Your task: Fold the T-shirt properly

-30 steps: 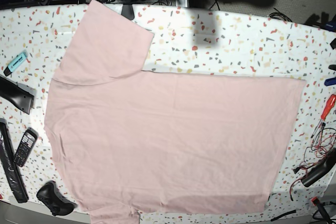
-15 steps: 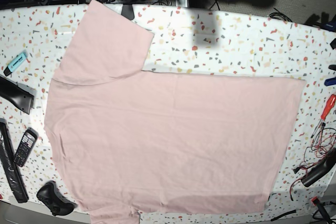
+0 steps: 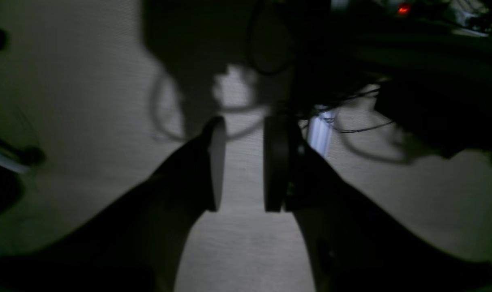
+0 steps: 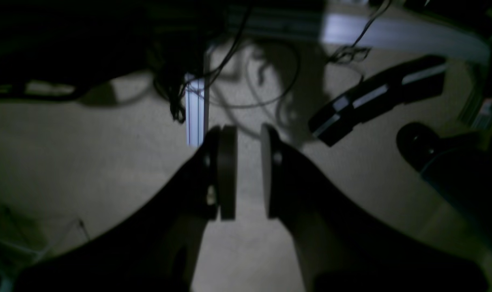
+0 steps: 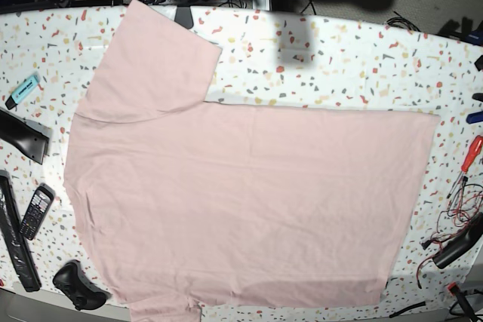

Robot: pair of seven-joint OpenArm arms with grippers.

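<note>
The large pale pink short-sleeved cotton T-shirt (image 5: 241,201) lies spread flat, plain side up, over most of the speckled terrazzo-pattern table (image 5: 355,65), one sleeve reaching toward the far left edge and the hem toward the right. Only the base view shows the shirt; neither arm appears there. The wrist views are dim and face pale floor and dark cables away from the table: the left gripper (image 3: 241,164) has its jaws parted with bare floor between them, holding nothing; the right gripper (image 4: 249,172) shows a narrower gap, likewise empty. Around the shirt: a turquoise marker (image 5: 23,90), a black keypad handset (image 5: 35,211) and a black game controller (image 5: 78,286) on the left, a red-handled screwdriver (image 5: 469,157) on the right. Nothing lies on the shirt. Shirt and clutter sit as they did a second ago.
</note>
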